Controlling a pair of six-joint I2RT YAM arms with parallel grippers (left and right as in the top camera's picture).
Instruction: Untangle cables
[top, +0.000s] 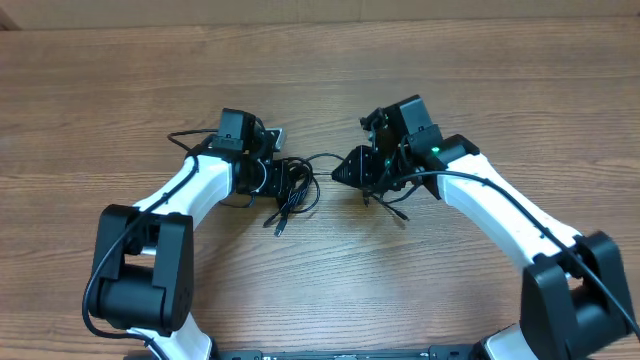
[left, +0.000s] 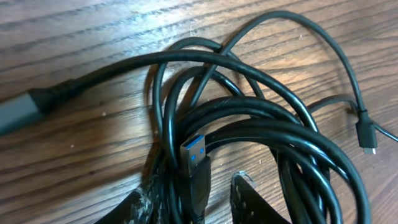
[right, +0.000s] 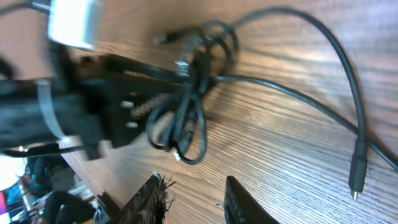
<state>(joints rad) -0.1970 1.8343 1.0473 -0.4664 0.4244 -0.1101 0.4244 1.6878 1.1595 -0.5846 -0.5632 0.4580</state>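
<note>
on the table (top: 320, 290) | cables (top: 297, 190) bunched between left jaws, grip unclear | right jaws apart near loose plug (right: 356, 171)

Overhead: high above, straight down on the wooden tabletop (top: 320, 70), left arm (top: 195, 185) and right arm (top: 500, 212) either side of the cable bundle (top: 295, 190). Left wrist: hard up against the bundle, tilted down over its own fingers (left: 252, 202). Right wrist: farther from the bundle, low, looking across at it and the left arm. Common to all three: the bundle.
</note>
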